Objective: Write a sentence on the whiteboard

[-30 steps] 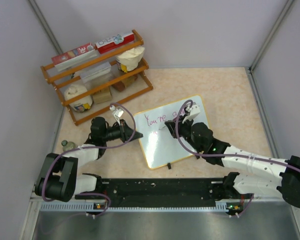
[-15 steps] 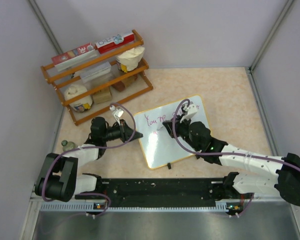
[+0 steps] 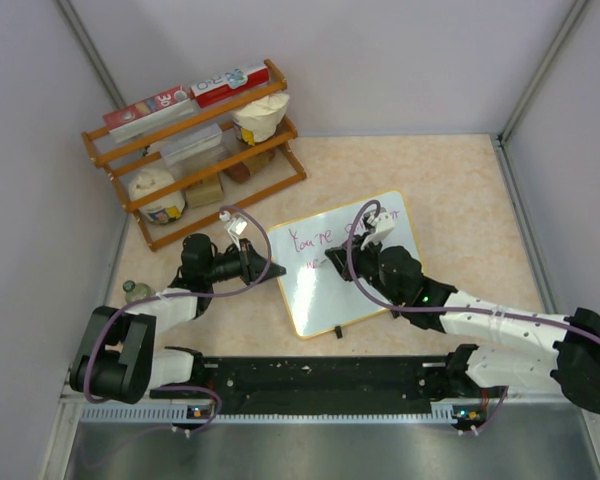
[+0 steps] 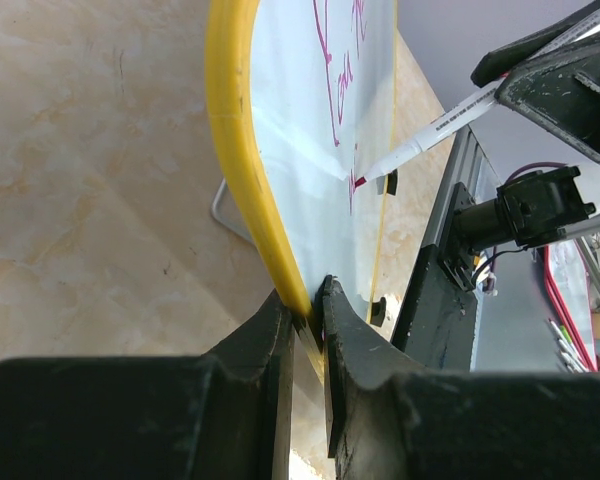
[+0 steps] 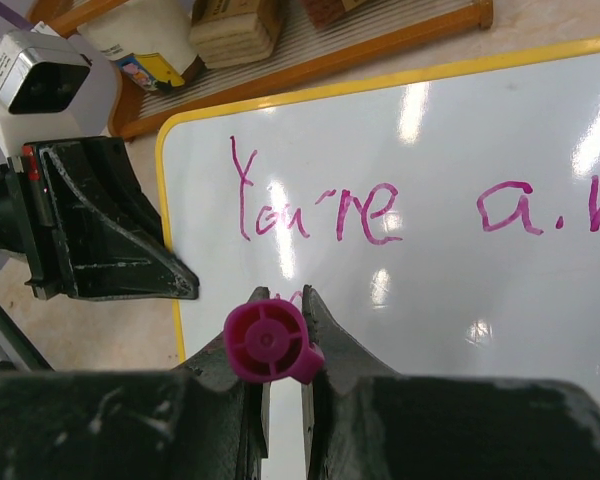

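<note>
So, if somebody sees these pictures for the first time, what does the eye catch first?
The whiteboard in the middle of the table, with pink writing beginning "You're a". The right gripper holds a pink marker with its tip at the board, while the left gripper clamps its yellow rim. A stocked wooden rack stands far left.

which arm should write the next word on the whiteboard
Right. The right hand grips the pink marker, tip at the whiteboard under the first line. The left hand is clamped on its yellow rim.
</note>
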Controlling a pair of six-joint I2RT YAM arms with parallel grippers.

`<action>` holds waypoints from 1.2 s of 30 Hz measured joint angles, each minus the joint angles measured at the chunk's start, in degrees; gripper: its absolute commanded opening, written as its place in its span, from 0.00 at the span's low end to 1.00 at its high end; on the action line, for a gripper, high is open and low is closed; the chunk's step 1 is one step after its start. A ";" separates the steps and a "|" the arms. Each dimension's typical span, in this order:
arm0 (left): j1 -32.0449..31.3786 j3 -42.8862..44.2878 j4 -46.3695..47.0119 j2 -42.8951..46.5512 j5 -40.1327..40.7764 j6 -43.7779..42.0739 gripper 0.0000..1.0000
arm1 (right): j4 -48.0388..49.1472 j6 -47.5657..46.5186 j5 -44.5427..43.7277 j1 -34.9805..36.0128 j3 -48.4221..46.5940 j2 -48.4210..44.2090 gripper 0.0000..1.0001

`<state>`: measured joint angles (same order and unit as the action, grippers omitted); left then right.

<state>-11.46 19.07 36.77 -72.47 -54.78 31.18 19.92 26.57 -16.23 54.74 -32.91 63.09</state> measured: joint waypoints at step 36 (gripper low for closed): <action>0.00 0.00 0.00 0.00 0.00 0.00 0.00 | -1.03 0.42 -2.08 -1.27 -1.66 0.07 0.00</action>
<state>-11.46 19.07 36.77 -72.47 -54.78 31.18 18.90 26.98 -18.31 53.47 -34.57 63.16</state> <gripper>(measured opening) 0.175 0.103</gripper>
